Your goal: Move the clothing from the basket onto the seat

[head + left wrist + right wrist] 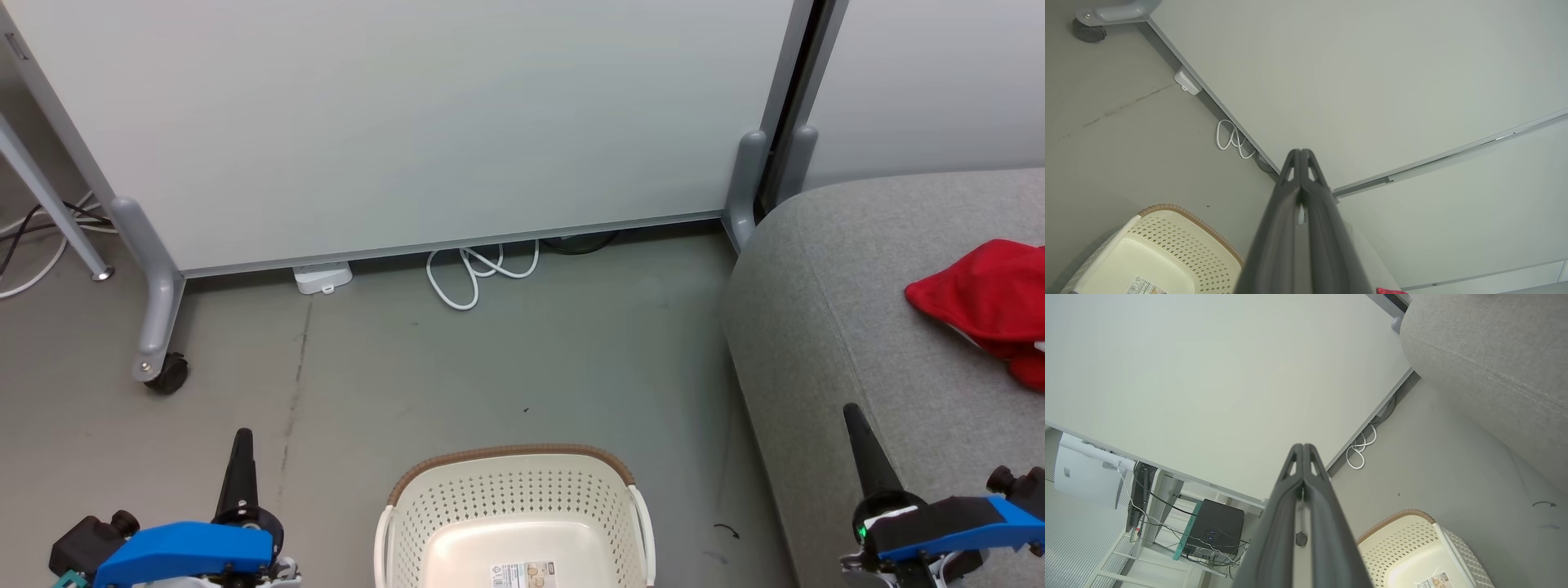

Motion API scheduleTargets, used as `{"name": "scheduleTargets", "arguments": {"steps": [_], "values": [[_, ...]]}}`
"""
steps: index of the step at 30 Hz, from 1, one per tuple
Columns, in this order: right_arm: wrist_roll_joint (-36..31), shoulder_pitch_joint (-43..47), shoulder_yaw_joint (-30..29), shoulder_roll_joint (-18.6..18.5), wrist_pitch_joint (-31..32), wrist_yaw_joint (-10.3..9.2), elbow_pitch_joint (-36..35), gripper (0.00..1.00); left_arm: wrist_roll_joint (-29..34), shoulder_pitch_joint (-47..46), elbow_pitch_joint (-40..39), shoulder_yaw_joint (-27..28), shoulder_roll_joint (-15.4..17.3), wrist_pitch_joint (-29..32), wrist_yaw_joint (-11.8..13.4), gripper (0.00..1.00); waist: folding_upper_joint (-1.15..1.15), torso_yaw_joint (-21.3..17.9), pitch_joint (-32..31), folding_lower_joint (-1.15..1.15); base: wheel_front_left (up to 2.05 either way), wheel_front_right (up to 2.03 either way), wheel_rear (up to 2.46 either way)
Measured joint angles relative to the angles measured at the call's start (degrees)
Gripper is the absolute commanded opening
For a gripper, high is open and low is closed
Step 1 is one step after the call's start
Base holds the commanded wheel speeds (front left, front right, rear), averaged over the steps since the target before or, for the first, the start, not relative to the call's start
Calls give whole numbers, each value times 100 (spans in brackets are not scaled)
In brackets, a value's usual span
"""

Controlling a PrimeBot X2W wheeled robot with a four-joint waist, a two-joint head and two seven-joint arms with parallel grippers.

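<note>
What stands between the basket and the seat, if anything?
Nothing visible does. Bare grey floor lies between the basket and the seat. Red clothing already lies on the seat.

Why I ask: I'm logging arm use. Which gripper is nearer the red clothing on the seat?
Right. The right gripper is over the seat, near the clothing; the left gripper is across the basket, over the floor.
</note>
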Motion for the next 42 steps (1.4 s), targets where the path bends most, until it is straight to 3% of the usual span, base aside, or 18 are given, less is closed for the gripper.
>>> {"name": "scheduleTargets", "arguments": {"steps": [42], "values": [[2262,-235,-76,-8,230,-1,52,0,-1956,-230,-286,271,-41,555,0,0,0,-18,8,-1,0,0,0]]}}
